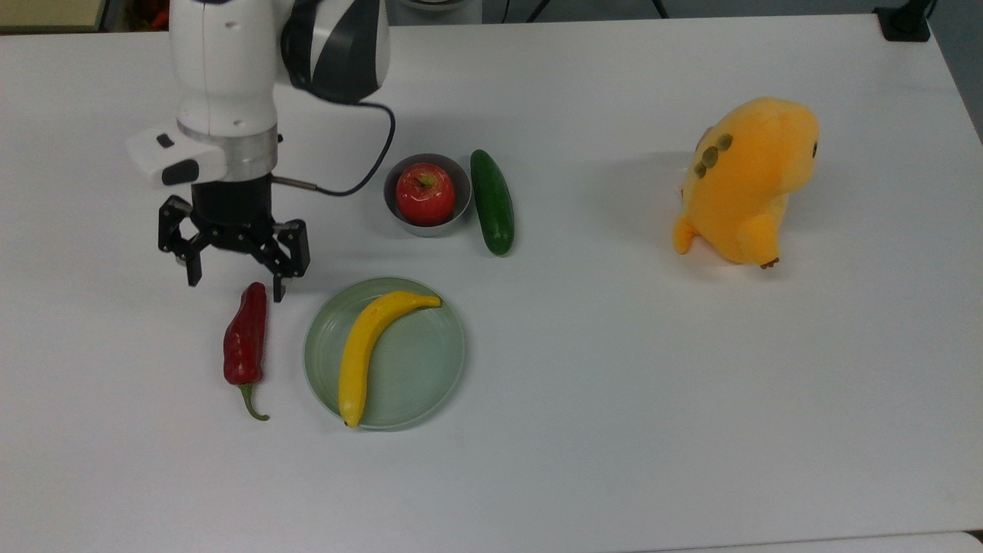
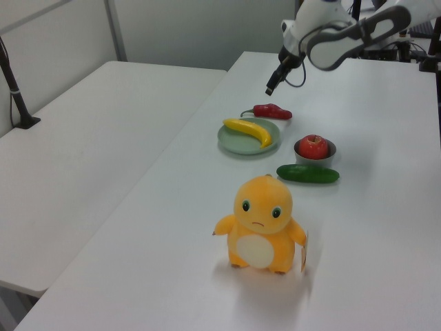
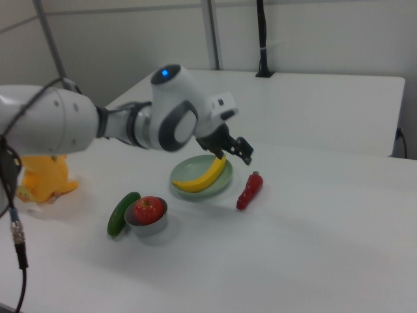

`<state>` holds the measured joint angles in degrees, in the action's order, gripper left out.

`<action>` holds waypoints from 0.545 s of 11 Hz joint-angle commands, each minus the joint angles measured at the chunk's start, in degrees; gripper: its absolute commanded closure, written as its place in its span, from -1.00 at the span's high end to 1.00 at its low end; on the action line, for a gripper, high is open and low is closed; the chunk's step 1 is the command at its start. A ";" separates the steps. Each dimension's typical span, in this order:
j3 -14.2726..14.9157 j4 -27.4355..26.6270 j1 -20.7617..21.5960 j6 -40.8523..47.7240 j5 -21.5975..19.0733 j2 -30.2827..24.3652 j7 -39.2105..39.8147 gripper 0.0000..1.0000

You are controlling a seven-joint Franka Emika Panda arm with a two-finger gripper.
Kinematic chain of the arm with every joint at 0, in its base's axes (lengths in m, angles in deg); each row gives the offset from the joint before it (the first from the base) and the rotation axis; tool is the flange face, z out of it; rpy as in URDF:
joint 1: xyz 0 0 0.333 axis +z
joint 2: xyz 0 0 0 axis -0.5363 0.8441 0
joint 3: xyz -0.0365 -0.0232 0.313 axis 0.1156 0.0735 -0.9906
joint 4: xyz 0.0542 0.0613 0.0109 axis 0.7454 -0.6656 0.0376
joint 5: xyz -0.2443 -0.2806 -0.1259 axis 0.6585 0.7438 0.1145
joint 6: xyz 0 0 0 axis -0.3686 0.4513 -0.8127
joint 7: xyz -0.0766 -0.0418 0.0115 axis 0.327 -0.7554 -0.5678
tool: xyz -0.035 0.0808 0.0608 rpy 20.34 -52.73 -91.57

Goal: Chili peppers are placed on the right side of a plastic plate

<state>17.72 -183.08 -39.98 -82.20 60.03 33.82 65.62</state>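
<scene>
Gripper (image 1: 234,282) with fingers spread and empty, chili pepper (image 1: 246,339) just below the fingertips in the top view, lengthwise, stem pointing away, beside plastic plate (image 1: 430,369)

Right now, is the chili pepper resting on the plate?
No, the chili pepper lies on the table beside the plate, apart from its rim.

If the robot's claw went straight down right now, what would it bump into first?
Probably the bare white table, or the chili pepper's top tip. The open gripper points down just beyond that tip, but depth is hard to judge.
</scene>
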 commanded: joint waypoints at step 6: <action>0.60 0.73 4.12 43.33 -12.23 -26.19 -15.56 1.00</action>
<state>17.69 -181.67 -37.06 -49.32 51.54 14.16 55.82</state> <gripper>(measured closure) 0.000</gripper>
